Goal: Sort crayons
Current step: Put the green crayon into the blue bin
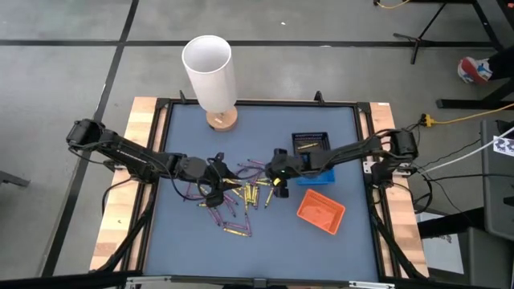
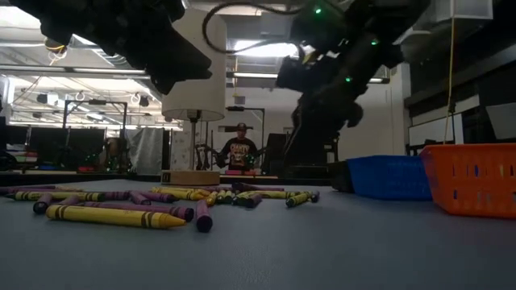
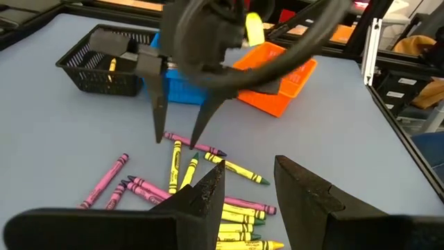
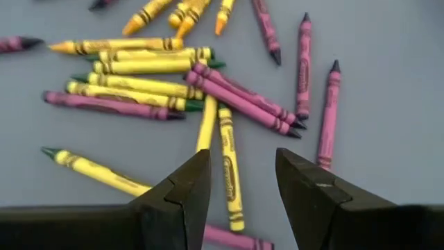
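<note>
Yellow and purple crayons [image 1: 241,197] lie scattered flat on the blue-grey mat; they also show in the right wrist view [image 4: 159,83] and the left wrist view [image 3: 187,173]. My right gripper [image 1: 277,175] is open and points down over the right side of the pile, its fingers [image 4: 243,184] on either side of a yellow crayon [image 4: 229,167]. It also shows in the left wrist view [image 3: 177,139]. My left gripper [image 1: 215,181] is open [image 3: 250,187] and empty at the pile's left side.
A black tray [image 1: 311,144] holding one yellow crayon stands at the far right, a blue tray [image 1: 320,175] beside it and an orange tray [image 1: 321,211] nearer. A white cylinder on a wooden base [image 1: 210,72] stands at the far edge.
</note>
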{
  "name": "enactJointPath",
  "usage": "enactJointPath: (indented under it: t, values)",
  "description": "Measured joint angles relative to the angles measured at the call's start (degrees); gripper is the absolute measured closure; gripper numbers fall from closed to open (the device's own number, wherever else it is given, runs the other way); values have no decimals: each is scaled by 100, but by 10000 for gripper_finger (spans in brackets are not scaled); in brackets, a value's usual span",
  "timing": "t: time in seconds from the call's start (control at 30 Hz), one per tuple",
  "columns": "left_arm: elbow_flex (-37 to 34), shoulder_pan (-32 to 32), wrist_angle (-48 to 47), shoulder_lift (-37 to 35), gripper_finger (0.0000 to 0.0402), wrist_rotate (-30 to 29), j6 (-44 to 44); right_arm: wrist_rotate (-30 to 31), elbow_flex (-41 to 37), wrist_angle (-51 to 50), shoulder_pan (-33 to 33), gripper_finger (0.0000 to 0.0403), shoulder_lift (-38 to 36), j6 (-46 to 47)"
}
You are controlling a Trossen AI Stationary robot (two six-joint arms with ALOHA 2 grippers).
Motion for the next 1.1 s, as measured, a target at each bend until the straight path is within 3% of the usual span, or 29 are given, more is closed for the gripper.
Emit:
enactJointPath:
  t: [0.83, 1.1]
  values:
    - [0, 0, -9, 0, 292, -129, 0, -6, 161, -310, -135, 242, 673, -127]
    - [0, 0, -7, 0, 292, -129, 2, -205, 161, -345, -135, 294, 677, -123]
